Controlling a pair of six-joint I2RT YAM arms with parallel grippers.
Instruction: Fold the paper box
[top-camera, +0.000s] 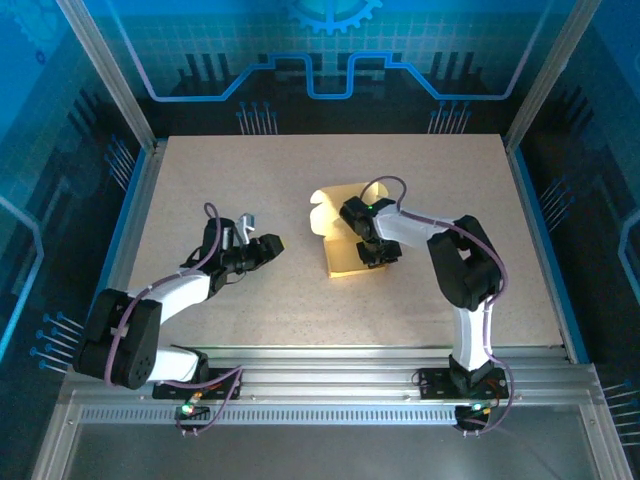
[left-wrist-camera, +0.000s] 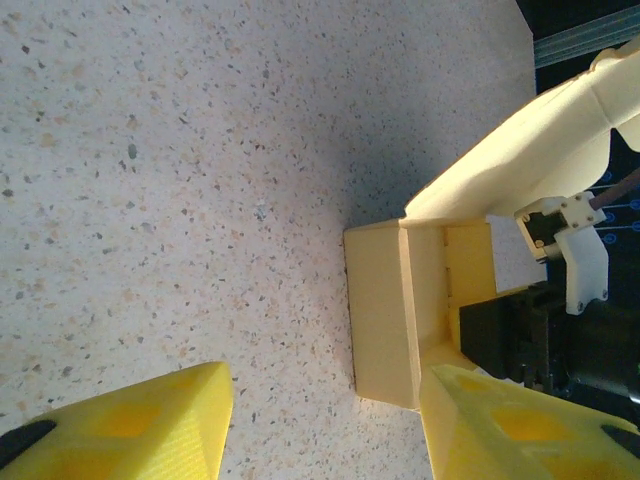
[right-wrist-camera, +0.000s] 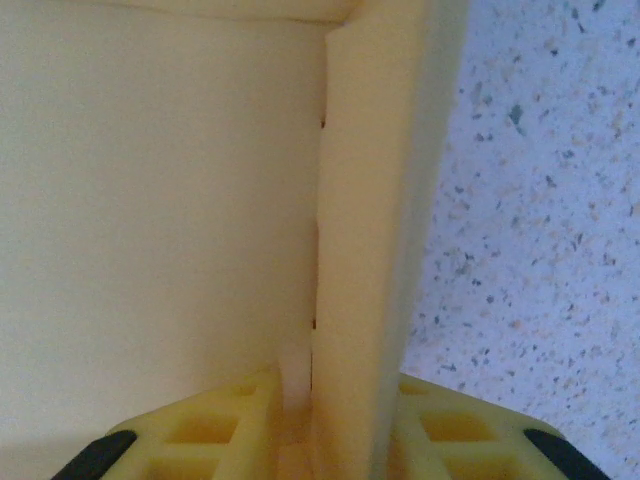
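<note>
The paper box (top-camera: 343, 262) is pale yellow cardboard, partly folded, lying mid-table with a rounded flap raised at its far end. My right gripper (top-camera: 378, 252) reaches down into it from the right. In the right wrist view one upright wall of the box (right-wrist-camera: 365, 200) stands between the fingers of the right gripper (right-wrist-camera: 340, 425); a narrow gap shows beside the left finger, so the jaws stand slightly open. My left gripper (top-camera: 262, 243) hovers open to the left of the box, holding nothing. In the left wrist view the box (left-wrist-camera: 380, 310) lies just ahead of the left gripper (left-wrist-camera: 325, 420), near its right fingertip (left-wrist-camera: 500, 420).
The speckled tabletop (top-camera: 250, 180) is bounded by blue rails (top-camera: 135, 200) on the left and right, with a metal frame along the near edge (top-camera: 330, 385). The right gripper's black body reaches into the box in the left wrist view.
</note>
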